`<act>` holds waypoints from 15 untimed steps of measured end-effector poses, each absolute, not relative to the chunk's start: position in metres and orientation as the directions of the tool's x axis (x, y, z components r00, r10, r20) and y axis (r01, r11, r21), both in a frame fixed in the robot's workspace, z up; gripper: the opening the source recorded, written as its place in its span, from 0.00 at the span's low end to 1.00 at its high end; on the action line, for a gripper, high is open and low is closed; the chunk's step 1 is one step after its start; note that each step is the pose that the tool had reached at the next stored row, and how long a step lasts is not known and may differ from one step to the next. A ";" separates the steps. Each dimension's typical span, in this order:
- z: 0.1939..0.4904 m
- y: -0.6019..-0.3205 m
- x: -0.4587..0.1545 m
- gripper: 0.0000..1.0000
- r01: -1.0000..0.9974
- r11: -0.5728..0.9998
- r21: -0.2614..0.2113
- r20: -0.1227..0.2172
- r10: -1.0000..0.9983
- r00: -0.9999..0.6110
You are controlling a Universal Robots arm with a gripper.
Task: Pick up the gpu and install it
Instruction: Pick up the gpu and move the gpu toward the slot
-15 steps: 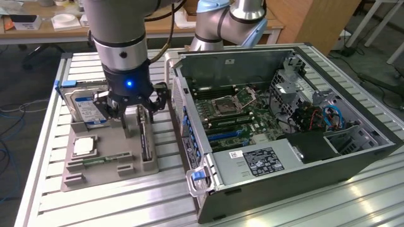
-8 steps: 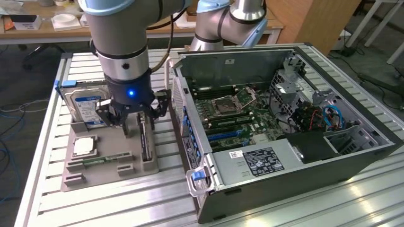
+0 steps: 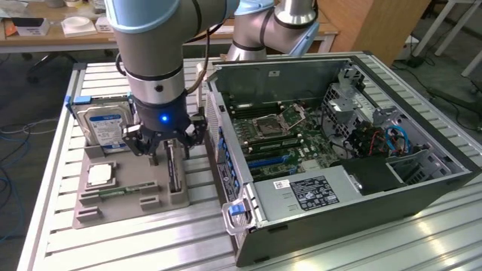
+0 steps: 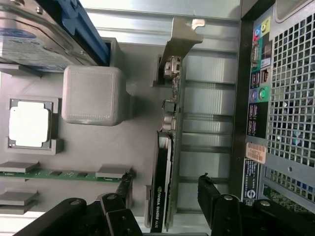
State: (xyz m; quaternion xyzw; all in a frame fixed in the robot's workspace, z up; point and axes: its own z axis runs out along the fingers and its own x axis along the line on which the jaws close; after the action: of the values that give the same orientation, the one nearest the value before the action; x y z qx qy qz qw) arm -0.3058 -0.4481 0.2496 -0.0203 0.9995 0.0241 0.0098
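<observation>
The gpu [image 4: 170,147] stands on edge in a slot of the grey holder tray [image 3: 128,212]; it is a dark green board with a black labelled cooler and a silvery end bracket [image 4: 179,42]. In the exterior view the gpu [image 3: 175,172] sits at the tray's side nearest the computer case. My gripper [image 3: 171,148] hangs just above it, open. In the wrist view the gripper [image 4: 166,179] straddles the card's cooler end, one black finger [image 4: 125,189] on each side with gaps between fingers and card. Nothing is held.
The open computer case [image 3: 421,169] lies at the exterior view's right, motherboard [image 3: 283,135] exposed with blue slots [image 3: 267,162]. The tray also carries a hard drive [image 3: 105,127], a processor chip [image 3: 100,174] and a memory stick [image 3: 121,191]. All rest on a slatted metal table [image 3: 68,248].
</observation>
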 end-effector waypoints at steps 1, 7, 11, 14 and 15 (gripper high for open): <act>0.248 -0.448 -0.306 0.65 -0.041 0.998 0.048 -0.020 -0.040 -0.999; 0.237 -0.448 -0.306 0.65 -0.027 0.998 0.048 -0.020 -0.026 -0.999; 0.230 -0.447 -0.306 0.65 0.019 0.999 0.048 -0.020 0.020 -1.000; 0.228 -0.446 -0.306 0.65 0.037 0.998 0.048 -0.020 0.038 -0.999; 0.228 -0.446 -0.306 0.65 0.037 0.998 0.048 -0.020 0.038 -0.999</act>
State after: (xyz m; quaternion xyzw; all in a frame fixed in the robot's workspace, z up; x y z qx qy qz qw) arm -0.3057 -0.4463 0.2281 0.0186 0.9995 0.0236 0.0106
